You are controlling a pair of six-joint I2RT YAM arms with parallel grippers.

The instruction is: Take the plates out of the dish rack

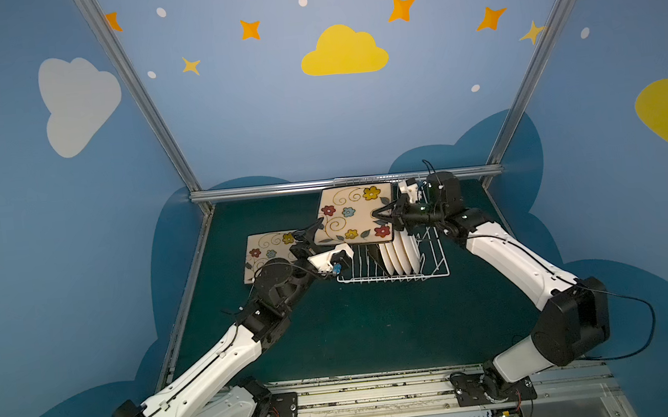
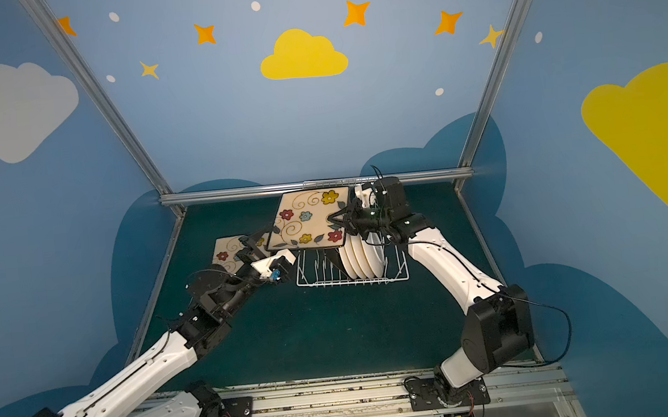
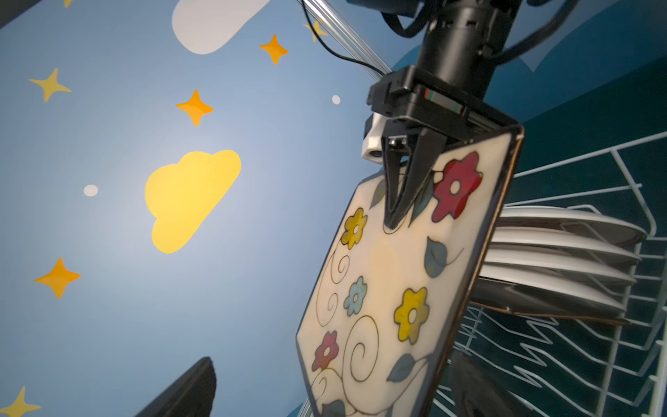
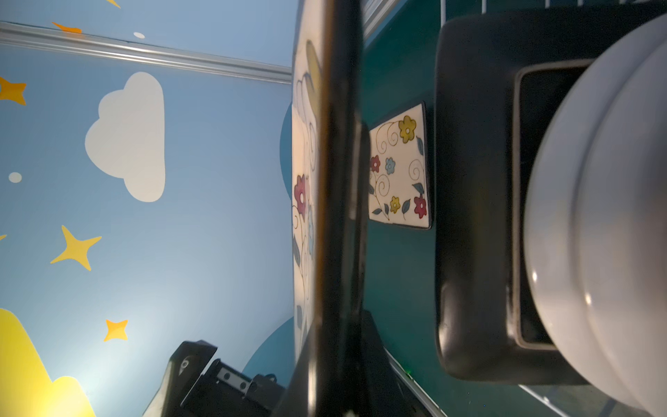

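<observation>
Gripping the lifted square plate (image 1: 352,216) by its right-hand edge, the right hand (image 1: 383,214) is closed on the rim. One finger lies across the flowered face and the other sits behind the black back. The left wrist view confirms the pinch beside a red flower. The plate hangs above the dish rack (image 1: 438,270), face up and tilted, clear of the prongs.

The left hand (image 1: 307,233) stands with its fingers spread wide at the near-left corner of the same plate. That corner appears to lie between the fingers, but contact cannot be confirmed from these views.

Unloading status:
- Done: a second square plate (image 1: 263,252) lies flat and face up on the bench (image 1: 357,332), just left of the rack.
- In hand: the lifted square plate is out of its slot but not yet set down.
- Left: a third square plate (image 1: 375,255) stands on edge in the rack with its black back showing. Beside it is a row of round white plates (image 1: 401,253), roughly four, upright between the prongs.

Judged from this layout, the task is well under half complete, and the next step calls for laying the lifted plate on or beside the one already on the bench
</observation>
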